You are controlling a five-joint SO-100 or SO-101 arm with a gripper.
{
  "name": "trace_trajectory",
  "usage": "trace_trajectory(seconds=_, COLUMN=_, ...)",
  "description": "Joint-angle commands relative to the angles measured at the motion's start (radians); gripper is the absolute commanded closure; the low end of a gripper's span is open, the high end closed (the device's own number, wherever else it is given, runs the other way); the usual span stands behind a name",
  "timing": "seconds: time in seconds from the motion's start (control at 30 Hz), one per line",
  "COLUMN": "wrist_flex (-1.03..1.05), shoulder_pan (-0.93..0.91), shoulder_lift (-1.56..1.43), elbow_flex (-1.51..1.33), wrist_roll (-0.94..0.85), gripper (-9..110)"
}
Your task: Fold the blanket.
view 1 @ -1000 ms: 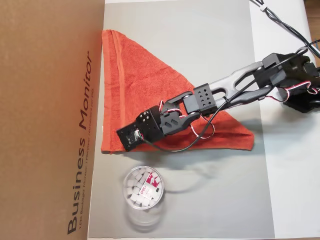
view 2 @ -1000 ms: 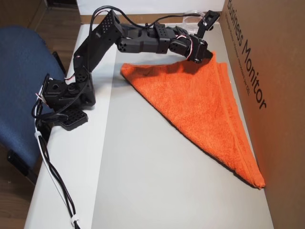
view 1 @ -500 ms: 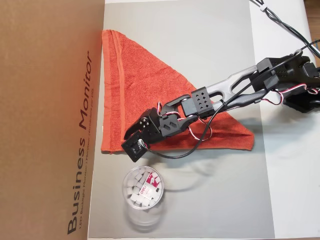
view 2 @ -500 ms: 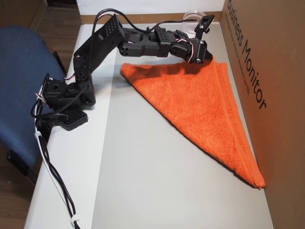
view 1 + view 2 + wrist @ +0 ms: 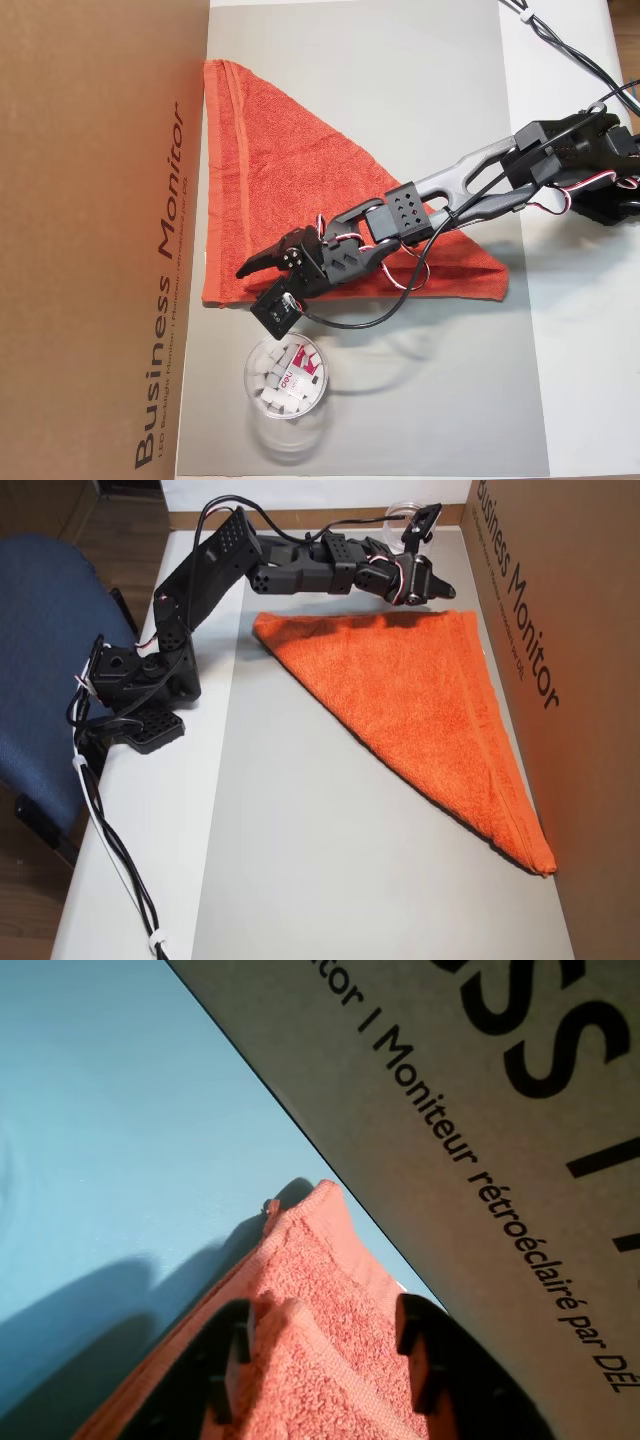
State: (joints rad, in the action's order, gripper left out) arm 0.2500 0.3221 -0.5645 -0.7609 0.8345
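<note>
Overhead views showed the blanket [image 5: 290,190] lying as a folded triangle on the grey mat [image 5: 400,80], long hemmed edge against the cardboard box [image 5: 100,240]. It looked soft, light and limp, best pinched at a corner or hem. The gripper [image 5: 258,287] hovered over its corner nearest the plastic cup [image 5: 285,375], jaws apart, holding nothing.

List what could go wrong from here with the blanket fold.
1. The claw is open over the blanket's corner beside the cardboard box. Closing there, a finger may catch the box wall.
2. A clear cup of small white pieces stands just past that corner. The arm's swing may tip it.
3. The blanket is doubled into a triangle, so the claw may pinch only the top layer and undo the fold.
</note>
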Motion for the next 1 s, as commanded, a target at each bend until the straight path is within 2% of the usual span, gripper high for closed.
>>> trace_trajectory(seconds=0.0, wrist_flex=0.017, shoulder_pan=0.018, shoulder_lift=-0.107, elbow_flex=0.014, wrist_roll=-0.003, gripper=89)
trace_trajectory(seconds=0.13, wrist_flex=0.075, shoulder_pan=0.035, shoulder_lift=-0.278, elbow_flex=-0.124, wrist_roll=0.005, gripper=90)
trace_trajectory(seconds=0.37, wrist_flex=0.092, shoulder_pan=0.060, shoulder_lift=-0.635, elbow_flex=-0.494, wrist_roll=0.192, gripper=90)
trace_trajectory(seconds=0.57, wrist_flex=0.094, shoulder_pan=0.074, shoulder_lift=-0.891, elbow_flex=-0.776, wrist_roll=0.262, gripper=90)
trace_trajectory(seconds=0.97, wrist_flex=0.095, shoulder_pan=0.078, shoulder_lift=-1.235, elbow_flex=-1.055, wrist_roll=0.327, gripper=90)
